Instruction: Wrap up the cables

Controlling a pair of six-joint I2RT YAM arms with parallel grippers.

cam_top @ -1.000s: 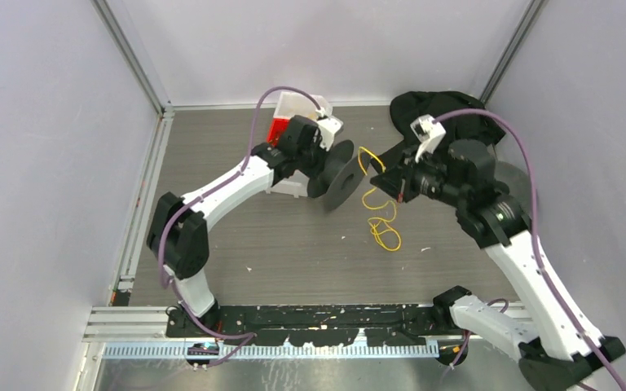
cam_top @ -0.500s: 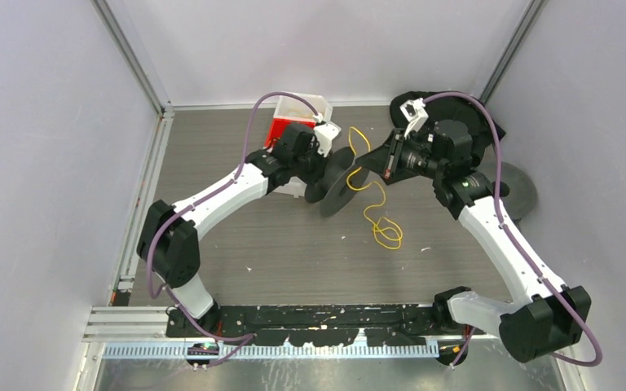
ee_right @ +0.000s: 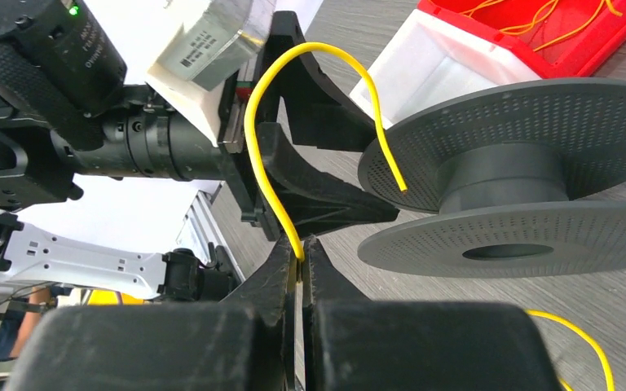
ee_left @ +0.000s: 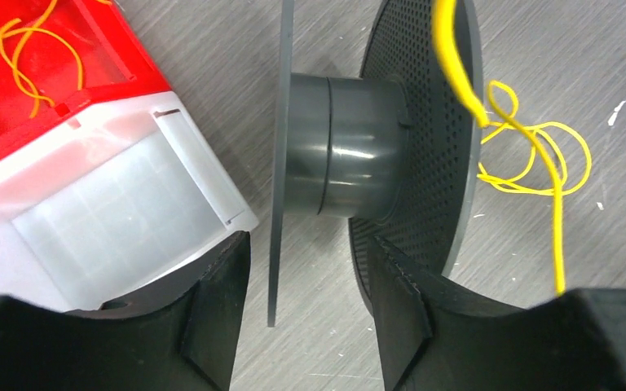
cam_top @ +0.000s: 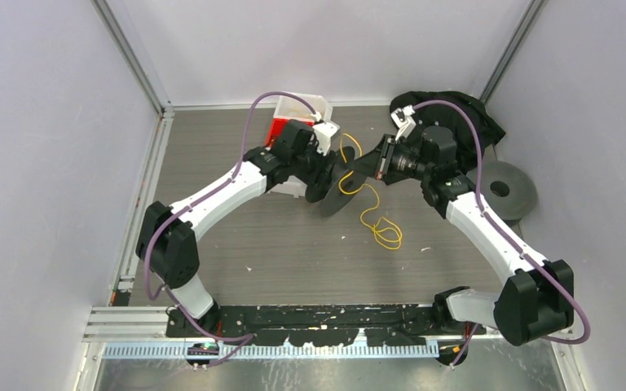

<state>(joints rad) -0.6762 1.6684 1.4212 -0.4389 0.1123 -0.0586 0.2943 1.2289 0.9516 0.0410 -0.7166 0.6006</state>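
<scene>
A dark grey spool (cam_top: 336,186) stands on edge on the table, its hub (ee_left: 342,147) lying sideways. My left gripper (cam_top: 326,167) is open: its fingers straddle the thin flange (ee_left: 274,244) with a gap on both sides, and the midpoint (ee_left: 307,242) is over bare table. My right gripper (cam_top: 357,169) is shut on a yellow cable (ee_right: 254,155) right at its fingertips (ee_right: 300,244). The cable arcs up, and its free end hangs in front of the perforated flange (ee_right: 522,122). The rest trails down in loose loops (cam_top: 385,234) on the table, also visible past the spool (ee_left: 538,155).
A red and white bin (cam_top: 292,124) holding more yellow cords (ee_left: 24,49) sits just behind the left gripper, close to the spool. A second grey spool (cam_top: 501,189) lies flat at the right. Black cloth (cam_top: 477,110) is bunched in the back right corner.
The left gripper's jaws have opened off the spool flange. The right arm has swung left with the cable, bringing its fingertips close to the spool.
</scene>
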